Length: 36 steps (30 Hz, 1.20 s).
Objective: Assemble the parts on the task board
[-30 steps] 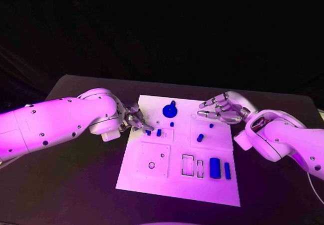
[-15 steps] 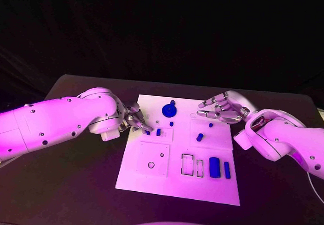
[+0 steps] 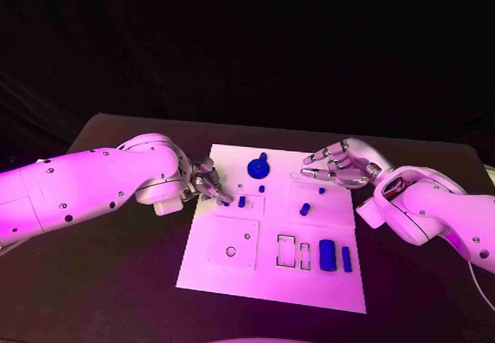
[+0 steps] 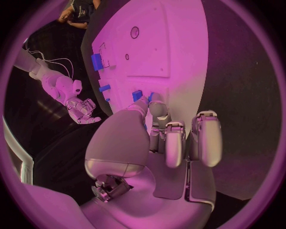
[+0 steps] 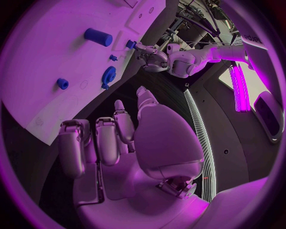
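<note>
The white task board lies mid-table. My left hand rests at its left edge, where thumb and a finger pinch a small blue part standing in the board; a second small part stands beside it. The left wrist view shows those fingertips at the two parts. My right hand hovers over the board's far right corner with curled fingers and holds nothing. A blue gear and a blue cylinder lie between the hands; the right wrist view also shows the gear and cylinder.
Two small blue pegs stand mid-board. A wide blue block and a thin blue bar sit near the right edge, beside outlined slots. Black table surrounds the board.
</note>
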{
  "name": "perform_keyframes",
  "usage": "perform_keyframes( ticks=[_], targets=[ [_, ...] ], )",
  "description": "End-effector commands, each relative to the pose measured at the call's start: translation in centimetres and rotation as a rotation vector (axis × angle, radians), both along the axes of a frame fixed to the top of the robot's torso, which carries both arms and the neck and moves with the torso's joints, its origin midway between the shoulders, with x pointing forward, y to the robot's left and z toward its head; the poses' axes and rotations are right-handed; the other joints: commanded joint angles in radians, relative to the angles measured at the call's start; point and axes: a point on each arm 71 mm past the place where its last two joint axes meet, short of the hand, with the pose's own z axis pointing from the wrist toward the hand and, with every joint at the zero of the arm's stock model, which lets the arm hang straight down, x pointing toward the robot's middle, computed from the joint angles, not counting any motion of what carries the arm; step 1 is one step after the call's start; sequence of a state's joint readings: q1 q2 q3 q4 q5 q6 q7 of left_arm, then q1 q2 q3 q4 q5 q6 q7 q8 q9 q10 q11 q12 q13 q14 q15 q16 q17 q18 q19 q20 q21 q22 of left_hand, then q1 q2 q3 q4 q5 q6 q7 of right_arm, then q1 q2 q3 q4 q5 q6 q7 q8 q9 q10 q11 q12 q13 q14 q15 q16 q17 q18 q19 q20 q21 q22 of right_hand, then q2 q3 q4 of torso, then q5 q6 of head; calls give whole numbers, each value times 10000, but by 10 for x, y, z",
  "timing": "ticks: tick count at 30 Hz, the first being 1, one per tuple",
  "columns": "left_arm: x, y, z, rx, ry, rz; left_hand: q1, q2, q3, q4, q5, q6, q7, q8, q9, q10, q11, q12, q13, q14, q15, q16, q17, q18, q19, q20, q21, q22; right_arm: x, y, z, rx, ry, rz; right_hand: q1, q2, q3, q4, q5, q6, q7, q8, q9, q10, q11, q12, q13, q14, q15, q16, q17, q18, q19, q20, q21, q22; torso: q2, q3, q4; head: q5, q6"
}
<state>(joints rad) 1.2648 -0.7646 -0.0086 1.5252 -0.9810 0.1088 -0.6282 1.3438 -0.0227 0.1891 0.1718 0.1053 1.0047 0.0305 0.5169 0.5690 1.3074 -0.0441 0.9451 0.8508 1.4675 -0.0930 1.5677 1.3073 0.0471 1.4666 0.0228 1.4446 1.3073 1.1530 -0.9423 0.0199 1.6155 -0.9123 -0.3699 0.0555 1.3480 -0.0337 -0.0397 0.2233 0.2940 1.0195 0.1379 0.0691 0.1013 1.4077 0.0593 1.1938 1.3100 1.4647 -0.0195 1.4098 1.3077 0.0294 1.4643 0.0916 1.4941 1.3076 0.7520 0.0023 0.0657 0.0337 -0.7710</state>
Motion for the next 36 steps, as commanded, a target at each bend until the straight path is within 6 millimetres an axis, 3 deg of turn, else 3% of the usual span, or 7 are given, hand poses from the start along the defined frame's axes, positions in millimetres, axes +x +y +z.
perform_keyframes(
  ticks=[1,16,26,32,36],
  targets=[
    [-2,0,-4,325,117,-166,144,23,22,-84,60,12,-80,46,-17,74,-13,51,27,1033,-57,31,2635,-207,639,-93,76,2149,-1,2,0,-10,18,192,1,68,-53,23,54,63,-13,11,11,1,-85,-24,413,601,-8,-64,718,64,7,-1,-46,1328,-1,-5,12,6,-6],
    [-3,0,-4,561,103,-237,-200,-349,-160,31,21,130,-82,107,-76,147,-16,70,41,1033,-68,31,2635,-221,664,-110,135,2184,-1,2,0,-11,16,183,1,68,-53,23,54,63,-13,11,11,1,-85,-24,413,601,-8,-64,718,64,7,-1,-46,1328,-3,-2,7,9,-6],
    [-4,1,-5,608,144,-201,-1266,-872,-916,638,-8,232,-28,211,-131,198,30,74,20,1033,-41,31,2635,-227,676,-90,156,2208,-1,2,-1,-7,9,183,0,76,-63,26,56,66,-13,13,12,-5,-84,-38,405,597,-8,-81,702,71,-12,-1,-62,1304,-5,-5,1,16,14],
    [-6,5,-4,638,153,-154,-1647,-1068,-1441,921,-11,225,-22,277,-143,207,38,92,26,1033,-37,31,2635,-232,686,-84,175,2224,-1,2,-1,-9,13,183,3,76,-66,24,57,65,-13,12,12,-6,-85,-38,404,597,-8,-81,702,71,-12,-1,-62,1304,-5,1,3,15,25],
    [-6,5,-2,527,125,-83,-1721,-1057,-1630,1015,-12,220,-30,304,-147,214,34,110,43,1033,-41,31,2635,-232,688,-87,176,2228,0,2,-1,-8,16,185,3,76,-66,24,57,65,-13,12,12,-6,-85,-38,404,597,-8,-81,702,71,-12,-1,-62,1304,3,-3,6,19,38]
  ],
)
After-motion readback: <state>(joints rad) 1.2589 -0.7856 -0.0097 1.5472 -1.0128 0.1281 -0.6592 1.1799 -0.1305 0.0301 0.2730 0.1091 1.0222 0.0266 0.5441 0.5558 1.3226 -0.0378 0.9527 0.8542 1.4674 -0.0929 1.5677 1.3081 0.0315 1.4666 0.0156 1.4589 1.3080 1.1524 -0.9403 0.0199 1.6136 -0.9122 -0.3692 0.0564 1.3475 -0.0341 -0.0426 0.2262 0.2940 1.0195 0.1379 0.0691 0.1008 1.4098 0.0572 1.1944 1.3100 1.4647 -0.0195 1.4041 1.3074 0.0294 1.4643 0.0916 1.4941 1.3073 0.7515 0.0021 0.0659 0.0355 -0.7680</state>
